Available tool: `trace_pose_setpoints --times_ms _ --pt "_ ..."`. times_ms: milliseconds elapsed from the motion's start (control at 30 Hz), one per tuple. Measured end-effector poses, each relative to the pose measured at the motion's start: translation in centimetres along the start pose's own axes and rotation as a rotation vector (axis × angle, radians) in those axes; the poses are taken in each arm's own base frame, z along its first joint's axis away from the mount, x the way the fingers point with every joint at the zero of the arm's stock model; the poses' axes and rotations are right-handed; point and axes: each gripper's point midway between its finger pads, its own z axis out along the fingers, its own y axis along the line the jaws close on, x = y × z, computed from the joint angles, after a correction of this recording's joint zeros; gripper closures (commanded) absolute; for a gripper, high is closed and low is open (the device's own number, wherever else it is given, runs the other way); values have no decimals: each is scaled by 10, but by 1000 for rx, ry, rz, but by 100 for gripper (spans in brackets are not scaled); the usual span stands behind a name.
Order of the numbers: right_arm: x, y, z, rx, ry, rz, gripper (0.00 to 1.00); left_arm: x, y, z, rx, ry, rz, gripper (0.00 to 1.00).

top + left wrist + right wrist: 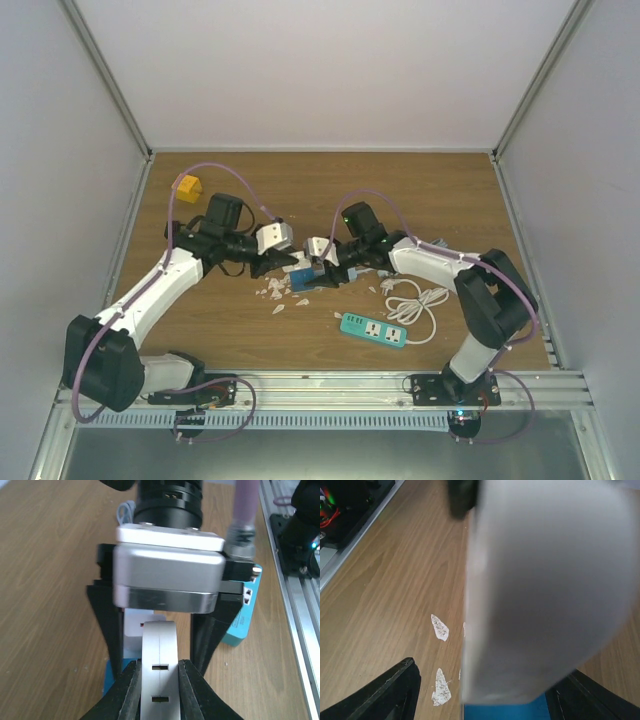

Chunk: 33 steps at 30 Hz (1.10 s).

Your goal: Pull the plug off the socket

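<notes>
A yellow block sits on the desk, well off to the outer side of the left hand. That hand is clamped on a white plug, one finger on each flat side, with white flakes on the wood just below. The blue socket lies between the two hands. The right hand straddles it, fingers spread; I cannot tell whether they press it. Beyond that hand lies a teal power strip with its white cable.
</notes>
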Motion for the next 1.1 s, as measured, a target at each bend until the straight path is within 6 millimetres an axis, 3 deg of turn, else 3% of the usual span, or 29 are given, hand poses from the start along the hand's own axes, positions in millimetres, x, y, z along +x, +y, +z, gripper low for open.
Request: trace_pose_setpoints --times_ms 367,533,700,1100 --pt "-22 -7 -27 48 -38 18 30 -52 11 -46 37 -140 -52 100" --pt "-27 -40 -58 133 -89 123 29 -74 4 -58 106 -200 -69 100" --pt "-42 -74 -91 205 -174 197 20 -94 -7 -68 172 -259 -85 100" --pt "-100 -67 -87 121 -317 202 15 -117 -22 -73 276 -324 -157 100"
